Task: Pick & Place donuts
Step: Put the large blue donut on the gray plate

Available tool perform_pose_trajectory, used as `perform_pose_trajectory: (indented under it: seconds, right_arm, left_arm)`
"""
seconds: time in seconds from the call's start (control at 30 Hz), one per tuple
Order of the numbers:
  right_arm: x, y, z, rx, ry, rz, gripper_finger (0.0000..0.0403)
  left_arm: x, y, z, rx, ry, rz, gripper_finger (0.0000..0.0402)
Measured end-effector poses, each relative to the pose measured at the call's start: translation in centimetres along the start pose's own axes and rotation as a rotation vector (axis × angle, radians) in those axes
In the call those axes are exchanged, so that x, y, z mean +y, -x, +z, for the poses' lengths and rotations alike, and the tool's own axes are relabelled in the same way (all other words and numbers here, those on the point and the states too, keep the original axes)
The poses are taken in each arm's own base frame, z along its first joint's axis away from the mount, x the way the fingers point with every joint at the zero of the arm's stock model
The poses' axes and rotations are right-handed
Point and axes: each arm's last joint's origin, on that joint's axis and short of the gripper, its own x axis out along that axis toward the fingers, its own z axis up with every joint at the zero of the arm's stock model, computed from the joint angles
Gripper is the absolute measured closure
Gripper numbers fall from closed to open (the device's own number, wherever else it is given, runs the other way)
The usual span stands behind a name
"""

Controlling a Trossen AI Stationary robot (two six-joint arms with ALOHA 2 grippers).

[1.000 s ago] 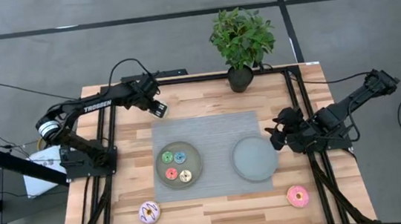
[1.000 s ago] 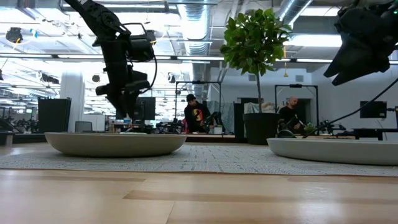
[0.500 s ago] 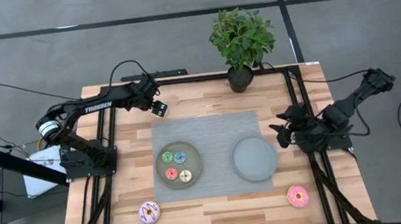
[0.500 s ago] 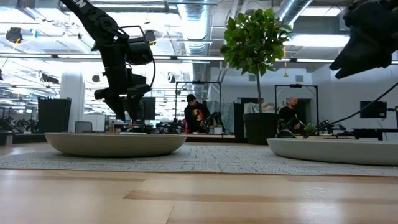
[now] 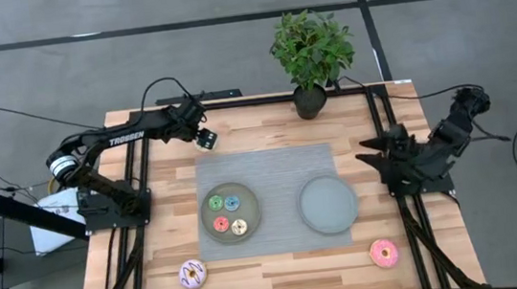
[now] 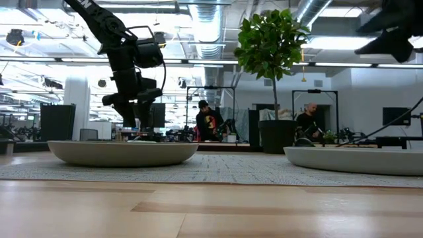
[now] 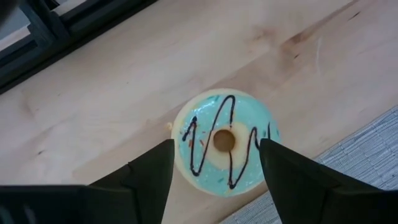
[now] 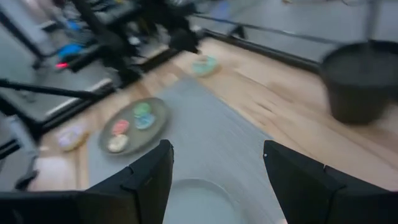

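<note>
From above, my left claw [image 5: 206, 138] hides the thing under it; my left wrist view shows it: a mint-green donut with a dark zigzag [image 7: 225, 142], lying flat on the bare wood of the surface [image 5: 282, 272], just off the far left corner of the grey mat [image 5: 271, 172]. My left claw stands spread, a finger [image 7: 152, 174] on each side of that donut; whether the tips touch it I cannot tell. In the low view the plate rim [image 6: 122, 152] cuts off the donut and the plate's contents altogether.

The left grey plate [image 5: 206, 217] on the mat holds four tiny donuts: a green one [image 5: 215, 203], a blue one [image 5: 232, 203], a red one [image 5: 222, 224] and a yellow one [image 5: 239, 227]. The right grey plate [image 5: 328, 204] holds nothing.

My right claw [image 5: 372, 150] hangs spread and empty over the right side of the surface, beside the right plate; its wrist view is smeared but the plates and the plant still show.

A purple-white donut [image 5: 192, 275] lies near the front left edge, and a pink donut [image 5: 383, 253] near the front right. A potted plant [image 5: 310, 52] stands at the far edge.
</note>
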Motion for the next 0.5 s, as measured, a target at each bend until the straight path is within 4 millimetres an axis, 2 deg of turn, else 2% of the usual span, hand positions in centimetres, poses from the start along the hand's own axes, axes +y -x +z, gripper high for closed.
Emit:
perform_pose_trajectory:
  seconds: [0.13, 0.37, 0.5]
  right_arm:
    - [0.7, -0.9, -0.9, -0.068, 0.038, 0.068, 0.0164]
    - [0.6, -3.6, -4.5, -0.109, 0.021, 0.028, 0.0164]
    - [0.2, -4.3, -5.0, -0.156, -0.033, 0.012, 0.0164]
  left_arm:
    - [-0.1, 0.0, 0.1, -0.002, 0.001, -0.020, 0.0171]
    - [-0.1, 0.0, 0.1, -0.006, 0.002, -0.025, 0.0171]
    - [-0.1, 0.0, 0.4, -0.048, 0.008, -0.002, 0.0171]
